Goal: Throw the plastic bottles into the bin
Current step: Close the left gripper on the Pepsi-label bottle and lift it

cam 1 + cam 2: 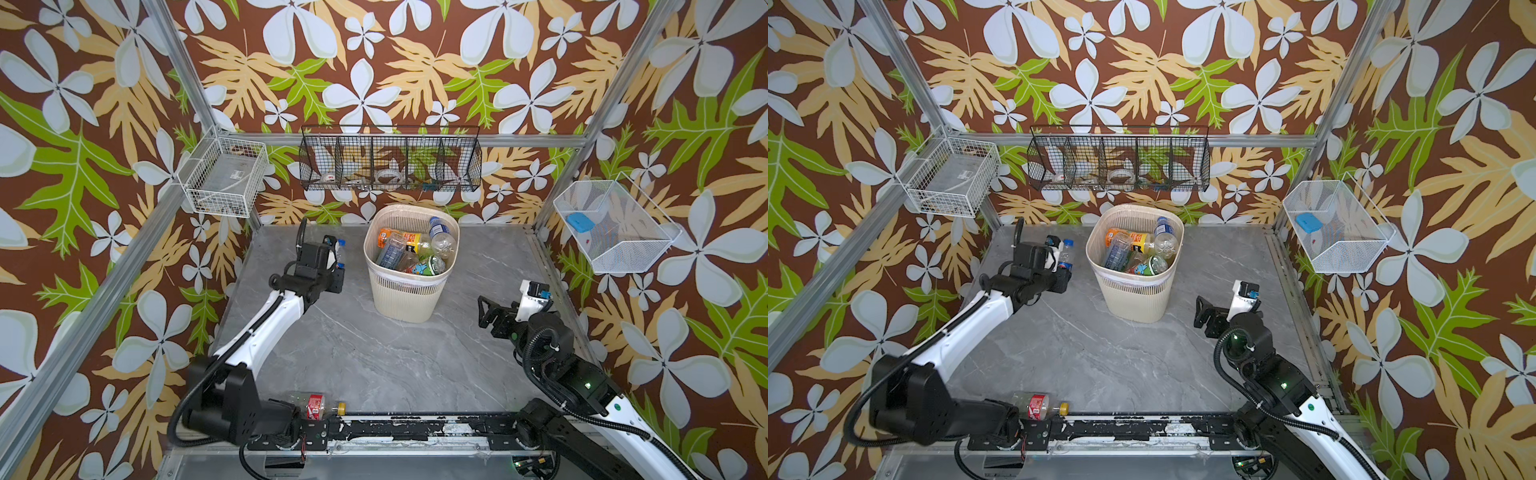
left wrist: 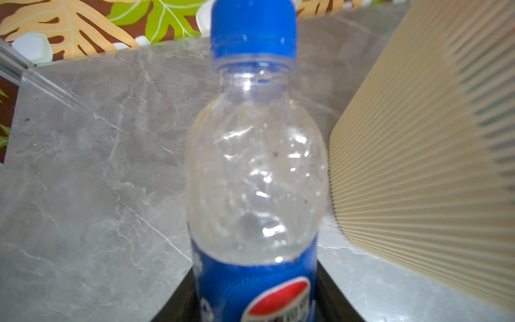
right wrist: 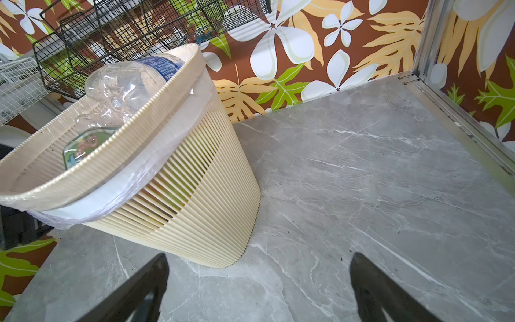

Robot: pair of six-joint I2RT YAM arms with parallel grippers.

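Plastic bottles [image 1: 409, 251]: we see several, clear with orange, blue and green labels, piled inside the tall cream-beige ribbed plastic bin [image 1: 405, 299] on the grey marble tabletop [image 1: 374, 353].
Left gripper [image 2: 255, 304]: we see it clamped on a clear blue-capped, blue-labelled bottle [image 2: 255, 167], left of the bin, near its wall.
Right gripper [image 3: 259, 259]: jaws wide apart, holding nothing, right of the bin.
Red-labelled bottle [image 1: 316, 406]: clear, yellow-capped, lying at the near edge by the left arm's base.

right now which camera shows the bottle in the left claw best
The left wrist view: the bottle fills it, blue cap, clear body, blue label. Both top views show only small bits past the left arm; the right wrist view misses it.
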